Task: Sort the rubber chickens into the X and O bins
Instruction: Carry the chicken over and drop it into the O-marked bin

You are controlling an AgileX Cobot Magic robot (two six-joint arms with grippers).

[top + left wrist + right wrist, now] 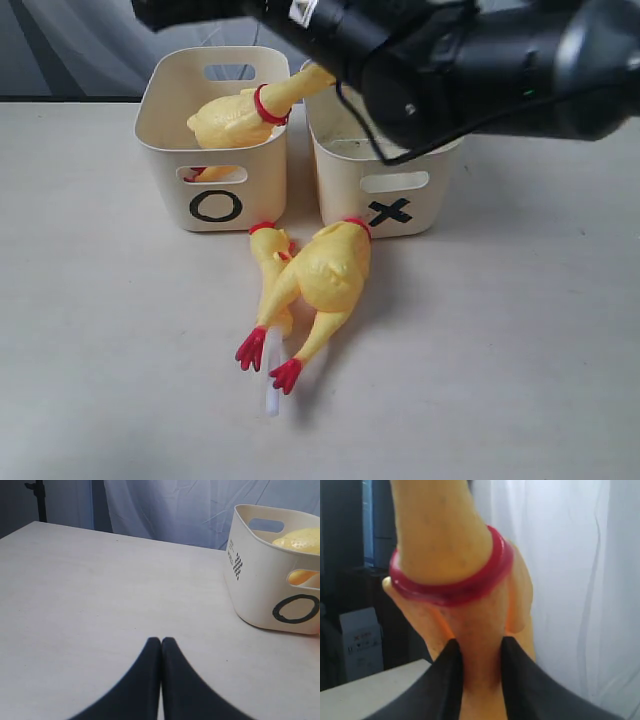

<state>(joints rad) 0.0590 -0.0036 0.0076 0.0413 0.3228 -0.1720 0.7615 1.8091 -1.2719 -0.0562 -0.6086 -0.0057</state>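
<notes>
Rubber chicken (240, 118) is gripped by the neck over the O bin (215, 205) by right fingers (446, 687); left fingers (146, 680) are pressed together, empty

From where I stand, the right arm (480, 60) hides most of the inside of the X bin (385, 190), plus the head of the chicken in the O bin. Close at the right claw (480, 645) the held chicken is blurred and cropped. The side label (236, 564) on the O bin (265, 590) is too small to read.
</notes>
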